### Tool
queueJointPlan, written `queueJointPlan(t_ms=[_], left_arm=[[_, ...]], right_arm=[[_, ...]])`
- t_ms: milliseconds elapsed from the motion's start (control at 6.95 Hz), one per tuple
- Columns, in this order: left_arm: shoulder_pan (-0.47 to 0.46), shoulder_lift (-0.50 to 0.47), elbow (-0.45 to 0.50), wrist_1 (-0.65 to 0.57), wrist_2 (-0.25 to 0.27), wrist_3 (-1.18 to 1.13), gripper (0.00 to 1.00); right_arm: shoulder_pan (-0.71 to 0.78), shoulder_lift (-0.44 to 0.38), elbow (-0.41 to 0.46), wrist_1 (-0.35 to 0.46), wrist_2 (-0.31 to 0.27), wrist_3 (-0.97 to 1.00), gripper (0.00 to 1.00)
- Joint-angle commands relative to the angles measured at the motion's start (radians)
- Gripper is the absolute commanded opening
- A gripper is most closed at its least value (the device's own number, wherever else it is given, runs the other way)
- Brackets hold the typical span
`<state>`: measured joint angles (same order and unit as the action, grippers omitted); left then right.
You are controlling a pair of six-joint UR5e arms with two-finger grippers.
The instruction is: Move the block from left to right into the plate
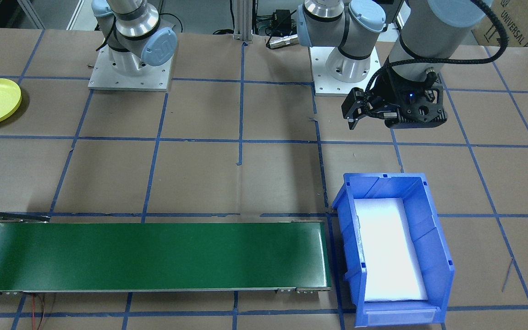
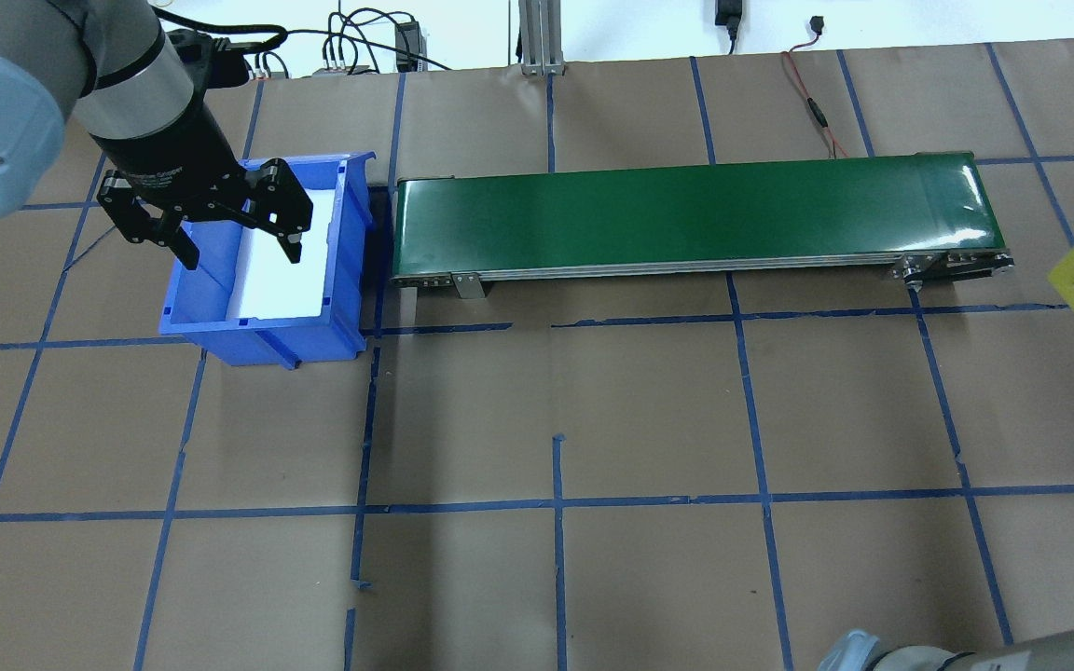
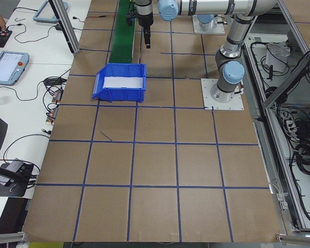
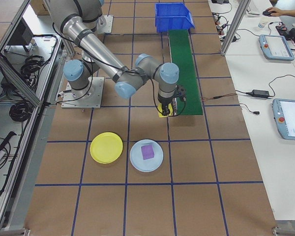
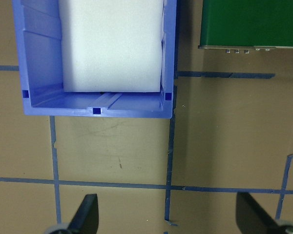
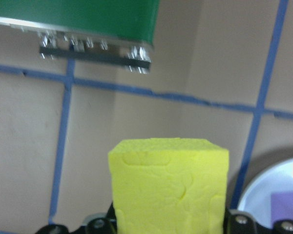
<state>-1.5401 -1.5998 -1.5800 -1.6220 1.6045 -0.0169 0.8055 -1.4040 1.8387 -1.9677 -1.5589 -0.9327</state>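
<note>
1. Past the far end of the green conveyor belt (image 4: 184, 69), the right gripper (image 4: 168, 109) hangs above the table (image 4: 152, 196), its fingers clamped on a yellow block (image 6: 169, 185).
2. That block is lifted clear of the table, just beside the belt's end and not yet over any dish.
3. Nearby sits the yellow plate (image 4: 106, 147), bare, with a pale blue plate (image 4: 146, 155) just beside it carrying a purple block (image 4: 147, 151).
4. At the other end, the left gripper (image 2: 225, 219) hovers above the blue bin (image 2: 262, 270), fingers spread and holding nothing.
5. My reading: the pick-up is done; carrying the block across to the yellow plate and letting go is what remains.
</note>
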Motion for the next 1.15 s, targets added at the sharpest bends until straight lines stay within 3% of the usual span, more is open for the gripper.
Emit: queueJointPlan(t_ms=[0, 575, 863, 1007], left_arm=[[0.000, 0.000, 0.000, 0.001, 0.000, 0.000, 1.00], [-0.008, 0.040, 0.012, -0.003, 0.000, -0.003, 1.00], [-0.006, 0.064, 0.017, -0.007, 0.003, -0.002, 1.00], [-0.008, 0.064, 0.015, -0.006, 0.000, -0.003, 1.00]], right_arm=[[-0.217, -0.125, 0.187, -0.065, -0.073, -0.159, 0.28], [-0.601, -0.107, 0.238, -0.071, -0.050, -0.388, 0.31], [-0.614, -0.052, 0.247, -0.114, -0.047, -0.388, 0.71], [-0.614, -0.052, 0.241, -0.115, -0.030, -0.382, 0.99]])
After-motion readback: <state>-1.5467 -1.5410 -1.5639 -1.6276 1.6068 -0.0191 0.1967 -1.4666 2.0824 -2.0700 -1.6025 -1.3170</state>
